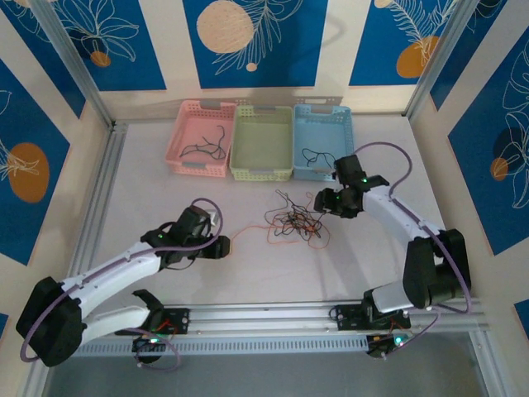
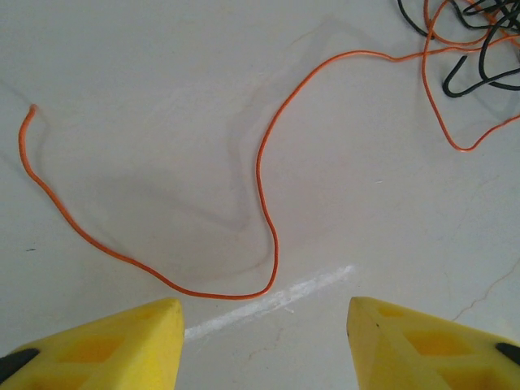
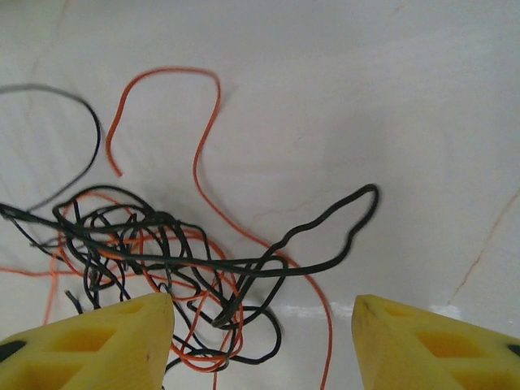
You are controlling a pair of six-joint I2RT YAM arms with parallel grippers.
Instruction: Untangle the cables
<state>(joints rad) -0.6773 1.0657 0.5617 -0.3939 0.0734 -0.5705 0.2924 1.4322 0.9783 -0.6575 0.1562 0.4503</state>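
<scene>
Cables (image 1: 293,223) knotted mid-table (image 1: 372,265); both arms' jaws stand apart.
Top: left gripper (image 1: 220,246) at the knot's 9 o'clock, right gripper (image 1: 324,201) at 2 o'clock. Left wrist: yellow fingers (image 2: 122,341) spread, empty, above one loose orange strand (image 2: 264,187). Right wrist: fingers (image 3: 422,341) spread, empty; black-orange knot (image 3: 154,248) at 8 o'clock.

left gripper (image 2: 264,307): fingers spread, pointing down | right gripper (image 3: 262,299): fingers spread (2 arms reaching forward)
</scene>
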